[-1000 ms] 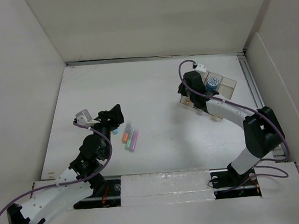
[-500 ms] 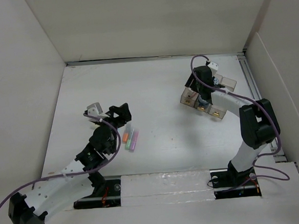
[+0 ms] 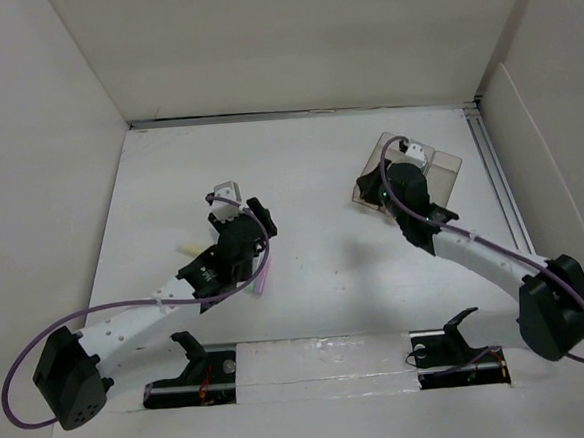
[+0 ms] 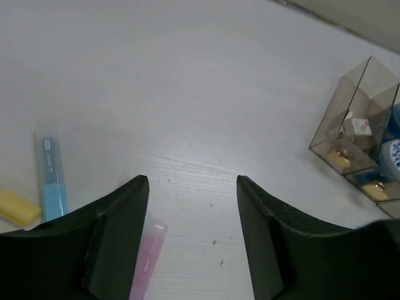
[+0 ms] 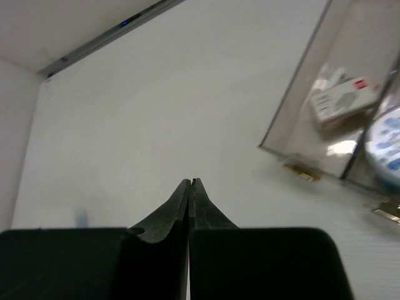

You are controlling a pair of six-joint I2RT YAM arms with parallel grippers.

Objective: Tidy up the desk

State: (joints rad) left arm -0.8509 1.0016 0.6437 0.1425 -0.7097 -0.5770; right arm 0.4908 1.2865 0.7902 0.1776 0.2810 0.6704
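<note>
The white plank desk carries loose markers near its left middle. My left gripper hangs open and empty over them. The left wrist view shows the open gripper above bare desk, a pink marker beside the left finger, a blue marker and a yellow one. A purple marker shows from above. My right gripper is shut and empty beside the left edge of the clear tray. The right wrist view shows it shut.
The clear three-compartment tray at the back right holds a small white box, a blue-and-white round item and gold clips. It also shows in the left wrist view. White panels wall the desk on all sides.
My left arm has swung forward and right, over the markers. My right arm has stretched out and risen, bringing its gripper from above the tray to the tray's left side.
</note>
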